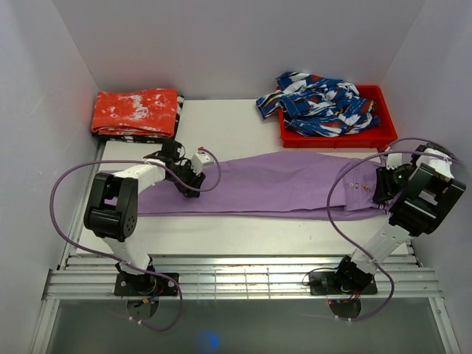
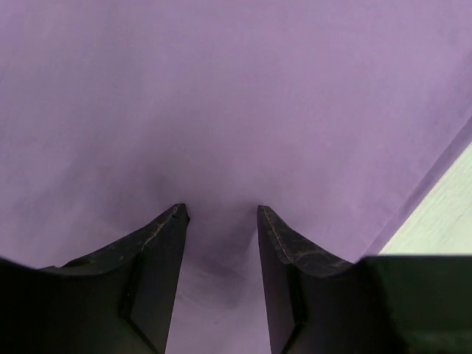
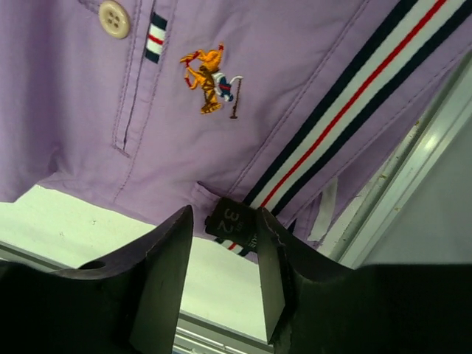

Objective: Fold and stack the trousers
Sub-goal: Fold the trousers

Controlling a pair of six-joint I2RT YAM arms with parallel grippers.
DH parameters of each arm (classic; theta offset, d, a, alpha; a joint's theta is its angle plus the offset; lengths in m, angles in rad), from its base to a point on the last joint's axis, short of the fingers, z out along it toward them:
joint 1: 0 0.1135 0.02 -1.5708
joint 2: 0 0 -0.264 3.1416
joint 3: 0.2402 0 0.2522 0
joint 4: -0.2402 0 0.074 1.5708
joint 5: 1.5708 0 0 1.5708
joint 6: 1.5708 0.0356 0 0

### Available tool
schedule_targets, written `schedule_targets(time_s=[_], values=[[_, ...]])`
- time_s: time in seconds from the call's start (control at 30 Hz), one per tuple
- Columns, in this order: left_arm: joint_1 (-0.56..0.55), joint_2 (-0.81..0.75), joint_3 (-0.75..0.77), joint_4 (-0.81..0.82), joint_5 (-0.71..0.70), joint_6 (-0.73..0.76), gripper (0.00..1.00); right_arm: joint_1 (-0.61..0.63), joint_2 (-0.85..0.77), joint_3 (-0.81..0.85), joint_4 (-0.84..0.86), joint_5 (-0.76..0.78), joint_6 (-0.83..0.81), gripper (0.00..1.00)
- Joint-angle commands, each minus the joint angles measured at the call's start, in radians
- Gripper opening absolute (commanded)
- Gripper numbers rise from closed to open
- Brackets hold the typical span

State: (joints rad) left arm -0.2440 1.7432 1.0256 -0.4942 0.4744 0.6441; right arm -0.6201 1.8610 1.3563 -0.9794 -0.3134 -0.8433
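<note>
The trousers [image 1: 280, 184], position at this entry? (K.)

Lay flat and lengthwise on the table [image 1: 236, 228], just on the near side of the red tray [image 1: 335, 140]. The waistband end sat by the tray's near right corner, and the legs ran well off to the left of the tray. (M.)

Left gripper [image 1: 193, 188]? (K.)

Was on the leg end, well to the left of the tray. Jaws stood about half parted with the fingertips [image 2: 173, 221] down on the lilac cloth. Smooth cloth showed in the gap and no fold was pinched. (M.)

Right gripper [image 1: 383, 190]? (K.)

Was just off the tray's near right corner, at the waistband. Jaws were partly apart. A dark size tag [image 3: 232, 225] and the waistband edge lay between the fingertips [image 3: 173, 236]. They were not clamped on it. The striped trim [image 3: 354, 110], a pale button [image 3: 113, 18] and a small embroidered emblem [image 3: 210, 77] were visible in the right wrist view. (M.)

Other items? (K.)

A blue-white-red patterned garment [image 1: 317, 103] was heaped in the tray, spilling over its left rim. A folded red-orange cloth [image 1: 136, 110] sat well left of the tray, level with it. (M.)
</note>
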Motion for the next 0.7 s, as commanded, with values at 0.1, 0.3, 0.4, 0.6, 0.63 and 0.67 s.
schedule_targets(time_s=[0.1,0.3,0.4,0.6,0.63,0.67], values=[[0.169,-0.024,-0.081,-0.049,-0.143,0.106,0.54,0.022,0.009,0.024,-0.024,-0.033,0.061,0.56],[0.176,-0.027,-0.067,-0.066,-0.105,0.094,0.59,0.014,-0.052,0.076,-0.091,-0.024,0.076,0.63],[0.178,-0.022,-0.062,-0.061,-0.094,0.071,0.6,0.016,-0.062,0.02,-0.108,-0.076,0.087,0.63],[0.176,-0.043,-0.087,-0.053,-0.085,0.04,0.61,0.016,-0.02,-0.092,0.01,-0.085,0.165,0.61],[0.176,-0.047,-0.093,-0.049,-0.086,0.043,0.62,0.016,-0.011,-0.095,0.013,-0.092,0.171,0.59],[0.176,-0.051,-0.099,-0.049,-0.088,0.046,0.62,0.016,0.006,-0.091,0.005,-0.099,0.176,0.58]])
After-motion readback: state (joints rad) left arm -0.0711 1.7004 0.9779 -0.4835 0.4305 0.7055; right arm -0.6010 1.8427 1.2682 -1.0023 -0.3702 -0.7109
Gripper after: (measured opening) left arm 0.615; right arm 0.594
